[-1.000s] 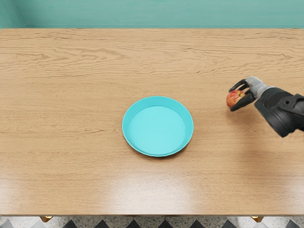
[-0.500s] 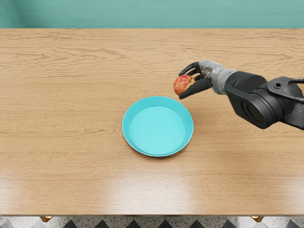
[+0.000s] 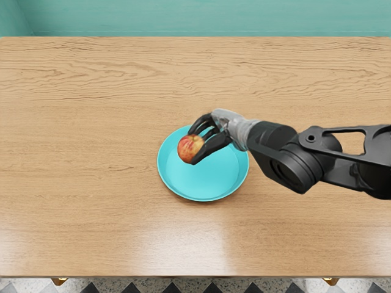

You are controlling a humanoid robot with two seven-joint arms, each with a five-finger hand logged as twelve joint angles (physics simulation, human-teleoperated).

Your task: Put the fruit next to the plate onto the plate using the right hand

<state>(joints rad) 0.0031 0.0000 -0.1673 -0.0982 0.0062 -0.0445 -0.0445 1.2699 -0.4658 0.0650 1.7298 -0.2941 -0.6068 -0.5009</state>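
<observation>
1 right hand (image 3: pixel 211 134) curled round apple (image 3: pixel 190 148) over plate (image 3: pixel 211 178)

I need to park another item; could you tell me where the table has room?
Bare table left of the plate and behind it toward the wall. Crowded at the plate's right, where the right arm reaches in.

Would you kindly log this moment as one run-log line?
right hand: shut on apple | apple: over plate, not yet released | left hand: not in view
</observation>
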